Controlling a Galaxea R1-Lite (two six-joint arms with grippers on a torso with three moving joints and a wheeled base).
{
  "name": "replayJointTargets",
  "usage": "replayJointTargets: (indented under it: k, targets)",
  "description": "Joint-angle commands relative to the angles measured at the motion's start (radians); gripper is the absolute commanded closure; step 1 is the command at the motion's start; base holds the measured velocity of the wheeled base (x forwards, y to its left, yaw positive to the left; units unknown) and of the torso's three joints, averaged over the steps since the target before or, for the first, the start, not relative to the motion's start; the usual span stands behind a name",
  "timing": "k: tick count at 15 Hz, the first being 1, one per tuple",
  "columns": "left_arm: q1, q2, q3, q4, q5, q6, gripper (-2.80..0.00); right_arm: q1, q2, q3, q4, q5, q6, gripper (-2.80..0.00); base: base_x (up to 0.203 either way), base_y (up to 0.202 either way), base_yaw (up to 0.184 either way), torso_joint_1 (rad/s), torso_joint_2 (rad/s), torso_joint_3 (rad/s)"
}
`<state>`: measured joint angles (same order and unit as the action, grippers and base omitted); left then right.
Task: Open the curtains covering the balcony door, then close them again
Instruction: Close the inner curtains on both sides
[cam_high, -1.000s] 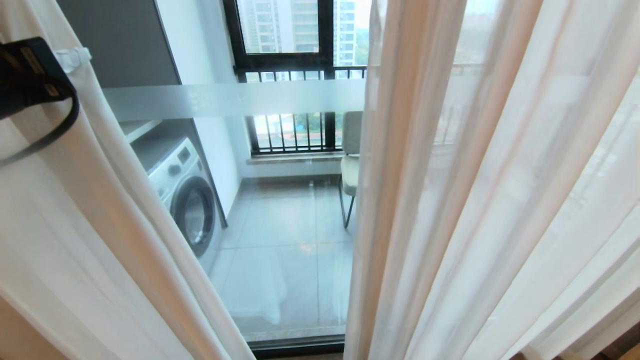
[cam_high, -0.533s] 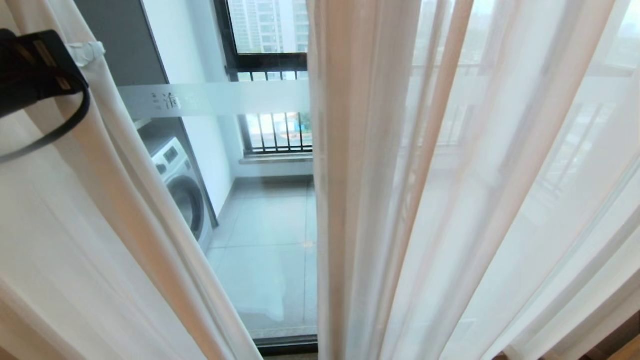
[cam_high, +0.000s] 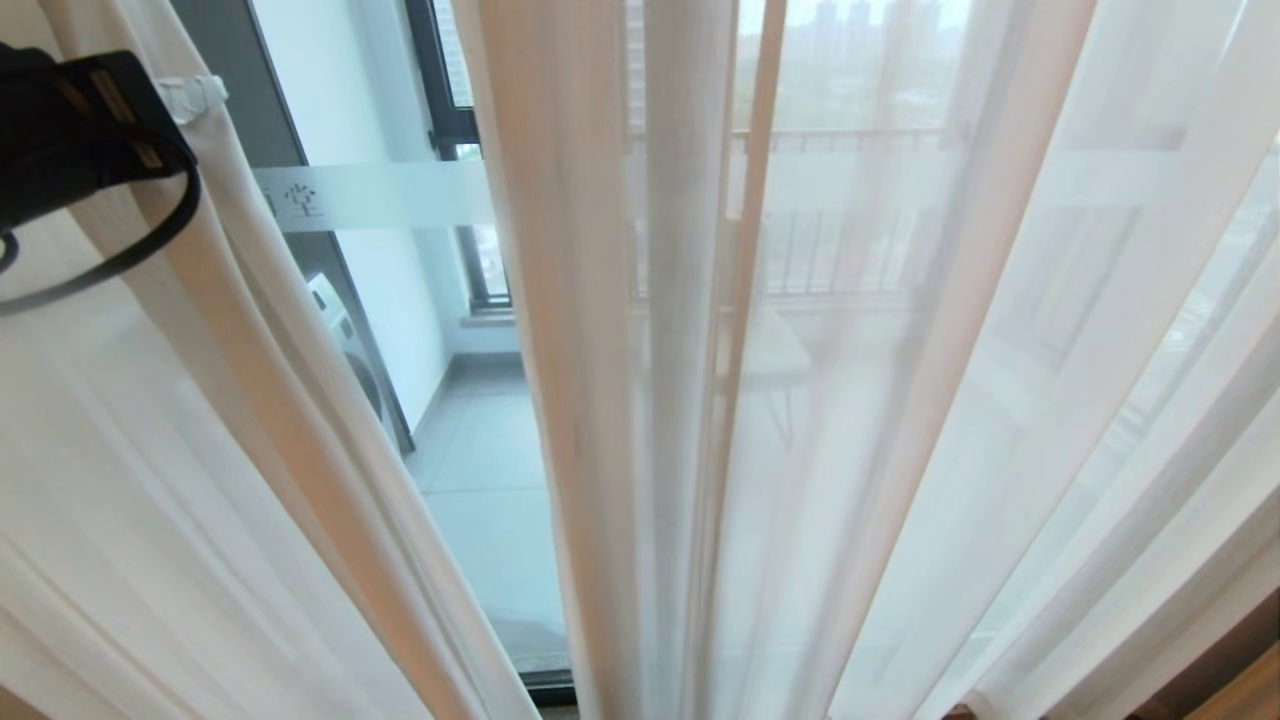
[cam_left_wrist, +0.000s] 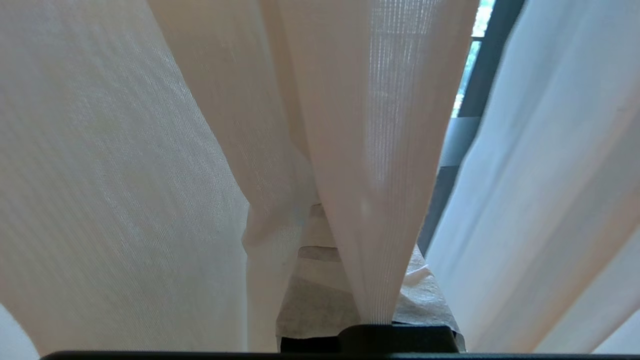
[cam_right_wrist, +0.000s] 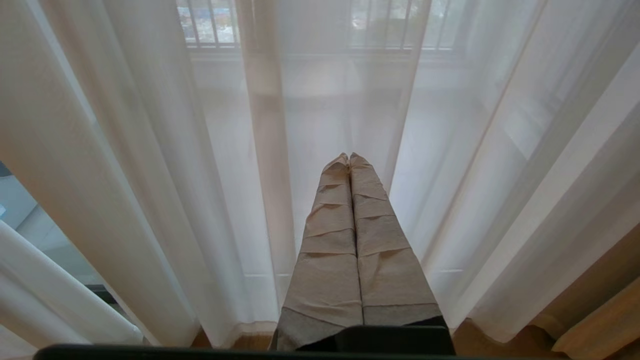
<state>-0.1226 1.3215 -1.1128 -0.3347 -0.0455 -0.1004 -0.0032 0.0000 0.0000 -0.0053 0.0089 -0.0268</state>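
since a second ago our view has shifted a little, so the washing machine (cam_high: 345, 330) has slid toward the left and is now mostly hidden behind the left-hand sheer panel, and the open strip of glass between the sheer panels looks much narrower than it did; the chair that showed clear before is now only a faint shape behind the fabric. our left gripper (cam_high: 185, 98) sits at the upper left of the head view, its taped fingers (cam_left_wrist: 320, 295) clenched on a pinched fold of the curtains (cam_high: 300, 470), and it has kept that hold throughout. in the left wrist view the sheer cloth fans out from the pinch point, with a second panel hanging just beside it. a black cable (cam_high: 150, 245) loops under the wrist. our right gripper (cam_right_wrist: 350, 162) is held low in front of the right-hand sheer panel, its two taped fingers pressed flat together with nothing between them, not touching the cloth as far as we can tell. beyond the fabric stands the balcony door (cam_high: 400, 195), its frosted band crossing the glass in the gap and showing dimly through the sheer to the right. behind the glass we see grey floor tiles (cam_high: 490, 520) and railing bars (cam_right_wrist: 210, 25). thicker tan fabric (cam_right_wrist: 600, 320) shows at the far right edge.
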Motion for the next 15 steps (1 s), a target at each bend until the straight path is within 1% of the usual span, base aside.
replayJointTargets:
  k: [1,15]
  targets:
    - [0.0,0.004,0.001,-0.001,0.0,-0.001,0.0,0.0,0.0,0.0,-0.001,0.0,-0.001,0.0,0.0,-0.188,0.004,-0.001,0.0,-0.004]
    - [0.001,0.007,0.005,-0.001,0.0,-0.001,0.0,0.0,0.0,0.0,-0.001,0.0,-0.001,0.0,0.0,-0.19,0.002,0.004,0.0,0.002]
